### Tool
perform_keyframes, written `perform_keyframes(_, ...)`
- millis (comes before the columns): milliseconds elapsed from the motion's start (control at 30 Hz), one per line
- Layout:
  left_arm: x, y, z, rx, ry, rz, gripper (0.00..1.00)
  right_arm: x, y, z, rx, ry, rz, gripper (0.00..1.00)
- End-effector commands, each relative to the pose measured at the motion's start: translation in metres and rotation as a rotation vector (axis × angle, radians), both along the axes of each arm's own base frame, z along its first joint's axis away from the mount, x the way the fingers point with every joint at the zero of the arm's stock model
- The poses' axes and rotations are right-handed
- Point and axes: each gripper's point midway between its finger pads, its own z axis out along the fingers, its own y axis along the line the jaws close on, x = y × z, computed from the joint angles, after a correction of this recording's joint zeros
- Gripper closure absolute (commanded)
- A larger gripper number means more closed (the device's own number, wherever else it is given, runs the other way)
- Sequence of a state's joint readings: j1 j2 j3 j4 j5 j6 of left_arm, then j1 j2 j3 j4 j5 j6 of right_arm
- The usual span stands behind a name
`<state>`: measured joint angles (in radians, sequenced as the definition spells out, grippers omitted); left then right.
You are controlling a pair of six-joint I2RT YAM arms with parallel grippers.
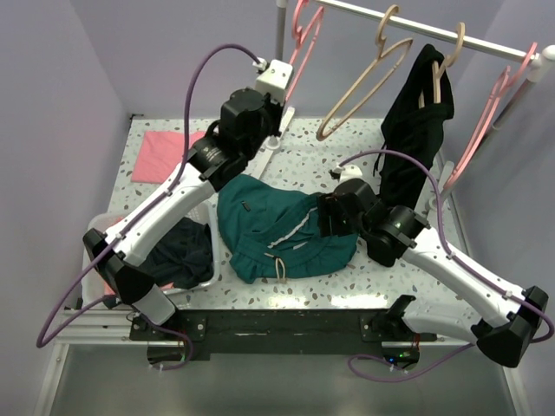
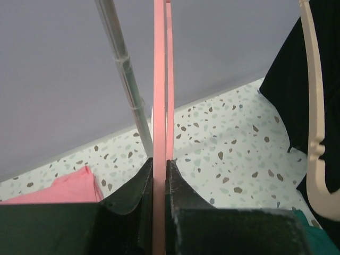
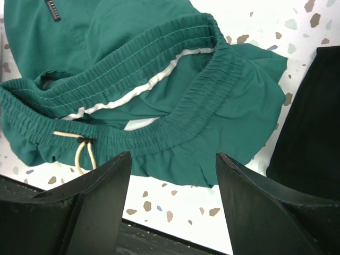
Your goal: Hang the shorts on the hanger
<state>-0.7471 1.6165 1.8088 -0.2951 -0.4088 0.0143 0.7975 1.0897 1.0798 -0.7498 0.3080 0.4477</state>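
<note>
The dark teal shorts (image 1: 277,227) lie crumpled on the speckled table, the cream drawstring (image 3: 81,153) at their near edge. In the right wrist view the shorts (image 3: 159,85) fill the upper frame. My right gripper (image 3: 172,162) is open and empty, well above the table over the shorts' right side; in the top view it (image 1: 326,217) sits at their right edge. The salmon-pink hanger (image 1: 305,39) hangs from the rail at the back left. My left gripper (image 2: 159,166) is shut on a thin bar of this hanger (image 2: 159,79); from above it (image 1: 284,90) is raised near the rack.
Two tan hangers (image 1: 368,82), a black garment (image 1: 418,130) and another pink hanger (image 1: 486,113) hang on the rail (image 1: 486,45). The rack post (image 2: 127,85) stands beside the held hanger. A flat pink cloth (image 1: 165,153) lies back left. A bin with dark clothes (image 1: 184,256) sits front left.
</note>
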Motion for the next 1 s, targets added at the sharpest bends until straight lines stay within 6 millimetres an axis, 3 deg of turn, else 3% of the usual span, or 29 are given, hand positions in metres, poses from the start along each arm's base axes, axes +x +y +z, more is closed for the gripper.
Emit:
perform_keyframes(0, -0.034, 0.027, 0.030, -0.098, -0.051, -0.018, 1.00, 0.006, -0.009, 0.002, 0.010, -0.064, -0.050, 0.33)
perform_keyframes(200, -0.079, 0.054, 0.005, -0.069, 0.018, -0.076, 1.00, 0.007, -0.013, -0.004, 0.028, -0.093, -0.071, 0.40)
perform_keyframes(233, -0.095, 0.062, 0.013, -0.080, 0.003, -0.107, 1.00, 0.007, -0.013, -0.006, 0.029, -0.093, -0.074, 0.41)
perform_keyframes(300, -0.114, 0.067, -0.013, -0.032, 0.056, -0.160, 1.00, 0.005, -0.014, -0.016, 0.030, -0.084, -0.081, 0.44)
perform_keyframes(333, -0.130, 0.079, -0.008, -0.039, 0.042, -0.175, 1.00, 0.005, -0.014, -0.018, 0.033, -0.082, -0.084, 0.45)
perform_keyframes(400, -0.146, 0.093, -0.035, 0.024, 0.107, -0.180, 1.00, 0.008, -0.011, -0.024, 0.050, -0.089, -0.093, 0.46)
perform_keyframes(433, -0.160, 0.105, -0.033, 0.021, 0.097, -0.181, 1.00, 0.009, -0.011, -0.026, 0.051, -0.093, -0.099, 0.46)
perform_keyframes(500, -0.176, 0.119, -0.060, 0.080, 0.169, -0.187, 1.00, 0.013, -0.006, -0.030, 0.065, -0.097, -0.107, 0.46)
perform_keyframes(533, -0.188, 0.129, -0.060, 0.077, 0.166, -0.189, 1.00, 0.016, -0.006, -0.031, 0.060, -0.103, -0.119, 0.45)
perform_keyframes(600, -0.205, 0.137, -0.085, 0.117, 0.234, -0.220, 1.00, 0.023, -0.003, -0.034, 0.067, -0.109, -0.145, 0.44)
perform_keyframes(633, -0.215, 0.143, -0.085, 0.102, 0.227, -0.232, 1.00, 0.026, -0.003, -0.036, 0.062, -0.116, -0.162, 0.43)
perform_keyframes(833, -0.250, 0.149, -0.107, 0.056, 0.339, -0.294, 1.00, 0.048, 0.002, -0.053, 0.033, -0.118, -0.257, 0.40)
perform_keyframes(967, -0.267, 0.139, -0.115, -0.025, 0.406, -0.355, 1.00, 0.062, -0.002, -0.066, -0.042, -0.116, -0.330, 0.39)
